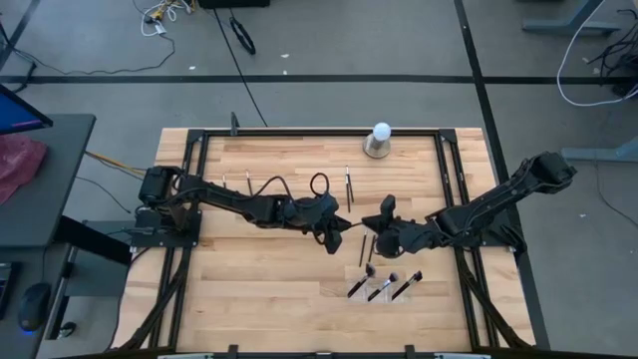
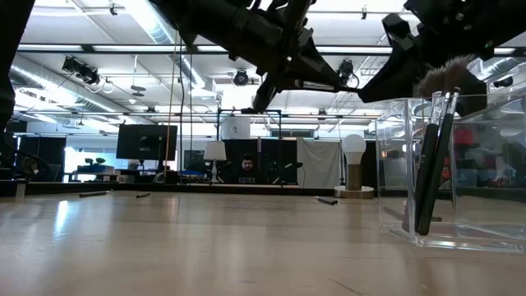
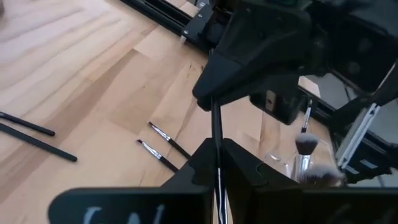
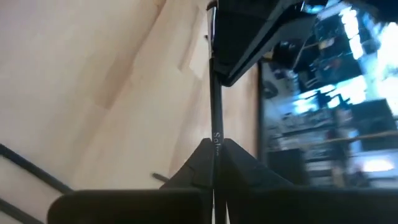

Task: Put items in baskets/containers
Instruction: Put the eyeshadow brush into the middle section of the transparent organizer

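A wooden table (image 1: 259, 289) with a black frame (image 1: 299, 132) along its edges stands on a grey floor (image 1: 399, 50) crossed by dark lines. A white ball (image 1: 381, 131) on a grey base (image 1: 377, 150) sits near the table's far edge. Cables (image 1: 239, 35) trail over the floor beyond. To one side is a dark desk (image 1: 45, 179) with a pink cloth (image 1: 18, 165). Across the room a person (image 2: 246, 168) sits among monitors (image 2: 146, 141).

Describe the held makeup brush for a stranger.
Find the middle of the wooden table, where the left end effector and right end effector meet. The makeup brush bridges them in mid-air; other brushes lie on wood or rest in the clear tray.
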Available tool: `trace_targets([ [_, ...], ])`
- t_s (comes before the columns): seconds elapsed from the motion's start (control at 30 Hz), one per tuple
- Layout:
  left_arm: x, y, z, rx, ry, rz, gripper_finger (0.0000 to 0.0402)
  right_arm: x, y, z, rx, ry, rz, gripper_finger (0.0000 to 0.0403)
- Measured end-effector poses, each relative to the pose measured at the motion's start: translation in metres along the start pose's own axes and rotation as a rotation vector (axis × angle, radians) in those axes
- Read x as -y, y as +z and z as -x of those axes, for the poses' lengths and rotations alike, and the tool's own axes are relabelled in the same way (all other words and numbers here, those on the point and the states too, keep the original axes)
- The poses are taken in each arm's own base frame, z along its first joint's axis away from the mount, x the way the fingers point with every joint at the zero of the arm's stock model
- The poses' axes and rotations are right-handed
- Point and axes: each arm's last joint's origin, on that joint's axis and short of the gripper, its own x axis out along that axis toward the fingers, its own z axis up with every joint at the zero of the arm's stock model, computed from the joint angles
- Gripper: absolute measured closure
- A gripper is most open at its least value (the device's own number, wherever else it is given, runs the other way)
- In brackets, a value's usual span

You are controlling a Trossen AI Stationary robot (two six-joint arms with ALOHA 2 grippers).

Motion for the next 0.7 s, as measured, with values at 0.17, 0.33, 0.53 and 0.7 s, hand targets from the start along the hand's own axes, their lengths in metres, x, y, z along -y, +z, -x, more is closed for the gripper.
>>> trace_targets([
  [0.17,-0.002,0.007,0.001,0.052,0.014,-0.082,0.0344,-0.011,-0.009,-0.001,0.011,0.080,-0.193,0.0394],
  [0.33,0.001,0.032,0.018,0.125,-0.052,-0.190,0.0272,-0.024,-0.030,0.001,0.040,0.071,-0.395,0.0395],
  [0.53,0.012,0.041,0.033,0.174,-0.080,-0.336,0.0204,-0.027,-0.048,0.019,0.284,0.067,-0.620,0.0396],
  [0.7,0.027,0.016,0.019,0.175,-0.043,-0.471,0.0192,-0.020,-0.052,0.039,0.567,0.088,-0.736,0.0394],
])
